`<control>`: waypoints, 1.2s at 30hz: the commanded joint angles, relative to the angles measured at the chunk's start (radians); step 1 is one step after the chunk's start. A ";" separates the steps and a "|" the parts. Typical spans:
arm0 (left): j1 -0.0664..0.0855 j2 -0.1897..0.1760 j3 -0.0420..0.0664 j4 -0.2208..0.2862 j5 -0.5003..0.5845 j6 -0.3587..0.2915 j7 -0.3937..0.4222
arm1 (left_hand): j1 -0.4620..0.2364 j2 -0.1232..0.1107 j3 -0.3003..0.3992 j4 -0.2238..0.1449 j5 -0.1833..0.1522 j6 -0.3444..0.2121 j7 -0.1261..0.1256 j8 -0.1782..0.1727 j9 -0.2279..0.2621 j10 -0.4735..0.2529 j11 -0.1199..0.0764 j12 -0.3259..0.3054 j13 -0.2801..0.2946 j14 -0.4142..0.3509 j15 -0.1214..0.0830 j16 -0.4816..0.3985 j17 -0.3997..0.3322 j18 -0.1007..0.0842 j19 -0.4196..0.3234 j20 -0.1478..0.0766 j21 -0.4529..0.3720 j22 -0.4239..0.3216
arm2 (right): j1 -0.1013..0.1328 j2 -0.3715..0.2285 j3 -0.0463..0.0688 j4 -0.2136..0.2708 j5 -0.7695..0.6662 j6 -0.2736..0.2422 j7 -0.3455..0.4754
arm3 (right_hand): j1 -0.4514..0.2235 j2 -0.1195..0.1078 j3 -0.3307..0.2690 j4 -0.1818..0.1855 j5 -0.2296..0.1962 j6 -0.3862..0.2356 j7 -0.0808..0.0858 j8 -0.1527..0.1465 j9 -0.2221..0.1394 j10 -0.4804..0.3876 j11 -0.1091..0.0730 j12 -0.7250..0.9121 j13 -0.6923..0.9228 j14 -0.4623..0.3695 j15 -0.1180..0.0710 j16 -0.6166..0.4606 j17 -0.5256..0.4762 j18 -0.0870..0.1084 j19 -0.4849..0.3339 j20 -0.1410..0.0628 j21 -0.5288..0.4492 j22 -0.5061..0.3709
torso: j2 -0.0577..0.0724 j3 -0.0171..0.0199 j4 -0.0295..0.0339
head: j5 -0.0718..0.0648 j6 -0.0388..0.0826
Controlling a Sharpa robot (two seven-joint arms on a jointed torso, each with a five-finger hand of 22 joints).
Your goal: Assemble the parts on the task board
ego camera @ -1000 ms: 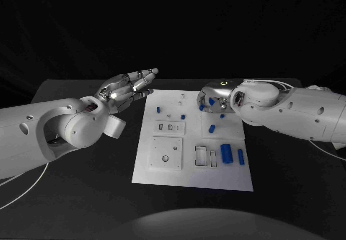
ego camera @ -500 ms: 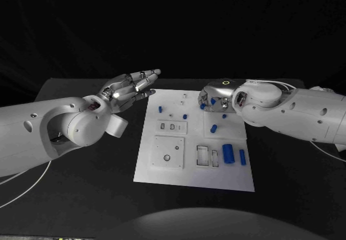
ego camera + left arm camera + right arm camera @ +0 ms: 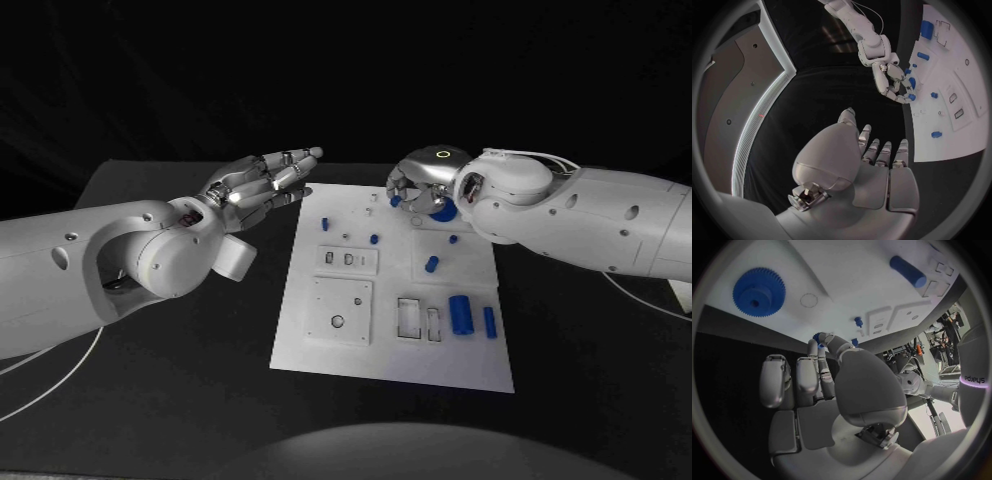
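The right hand (image 3: 418, 188) hovers over the task board (image 3: 397, 350)'s far end, pinching a small blue part (image 3: 820, 338) in its fingertips — a blue gear (image 3: 759, 291) lies on the board beneath. The left hand (image 3: 260, 182), fingers spread and empty, hangs just off the board's far-left corner.

I am seeing the right hand (image 3: 420, 188) covering the far right corner of the white board (image 3: 335, 352) in the head view, with a blue gear (image 3: 446, 212) partly peeking out beneath it. In the right wrist view the thumb and a finger are closing on a small blue piece (image 3: 819, 338); most of it is hidden, so I cannot tell its shape. The large blue cylinder (image 3: 907, 271) is lying near the circle's rim there, bent by the lens. In the left wrist view the board (image 3: 954, 75) is running off the circle's edge. The smallest blue pieces (image 3: 374, 239) are too tiny to identify.
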 commanded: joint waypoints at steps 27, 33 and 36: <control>0.001 0.021 0.001 -0.012 -0.004 0.017 0.003 | 0.014 0.000 0.003 -0.002 0.008 0.006 0.006 0.008 0.001 0.002 0.013 0.008 0.002 0.002 0.010 0.009 0.002 0.010 0.002 0.009 0.006 0.002 | 0.014 0.144 0.012 -0.177 0.100 0.071 -0.015 | 0.003 -0.003 0.003 0.001 -0.008 -0.001 0.011 0.041 0.135 0.006 0.003 -0.034 -0.016 0.000 -0.003 -0.012 -0.012 -0.010 -0.004 -0.007 -0.013 0.044 | 0.001 -0.0032 0.0113 | -0.009 0.001; 0.000 0.023 0.001 -0.014 -0.004 0.019 0.004 | 0.014 0.000 0.004 -0.002 0.008 0.005 0.007 0.008 0.001 0.002 0.015 0.008 0.002 0.002 0.011 0.010 0.003 0.010 0.003 0.009 0.007 0.002 | 0.010 0.159 0.012 -0.191 0.101 0.073 -0.013 | 0.004 -0.003 0.004 0.001 -0.008 -0.003 0.011 0.040 0.134 0.006 0.003 -0.035 -0.017 0.000 -0.003 -0.012 -0.011 -0.010 -0.004 -0.007 -0.013 0.044 | 0.002 -0.0028 0.0110 | -0.006 -0.002; 0.000 0.024 0.001 -0.014 -0.004 0.020 0.004 | 0.014 0.000 0.004 -0.002 0.008 0.005 0.007 0.008 0.001 0.002 0.015 0.008 0.002 0.002 0.011 0.010 0.003 0.010 0.003 0.009 0.007 0.002 | 0.009 0.165 0.012 -0.196 0.102 0.075 -0.013 | 0.004 -0.003 0.004 0.001 -0.009 -0.004 0.011 0.038 0.134 0.006 0.003 -0.036 -0.017 0.000 -0.003 -0.013 -0.012 -0.010 -0.004 -0.006 -0.013 0.044 | 0.001 -0.0035 0.0098 | -0.005 -0.003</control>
